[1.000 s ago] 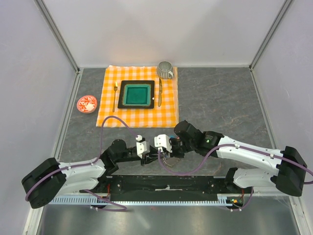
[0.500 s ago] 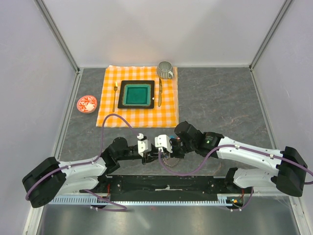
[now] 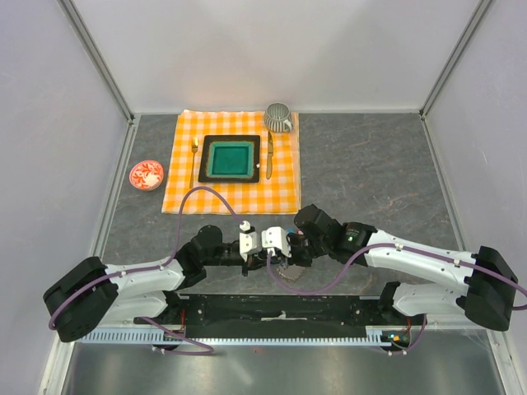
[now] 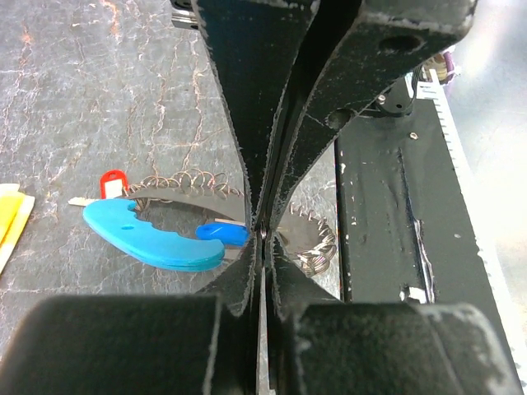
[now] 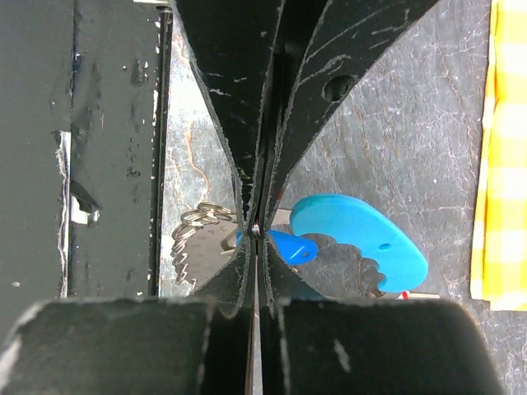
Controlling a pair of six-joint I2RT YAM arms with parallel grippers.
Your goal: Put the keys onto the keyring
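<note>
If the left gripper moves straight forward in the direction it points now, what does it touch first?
The keyring: the left gripper is shut with its tips on that chain, apparently pinching it. Right behind it lies the table; the right gripper is also close, depth unclear.

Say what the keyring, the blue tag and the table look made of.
The keyring looks like silvery coiled steel wire; it glints. The blue tag is likely plastic: smooth, matte, evenly coloured. The table is dark grey with pale veins, stone or stone-look laminate; cannot tell which.
</note>
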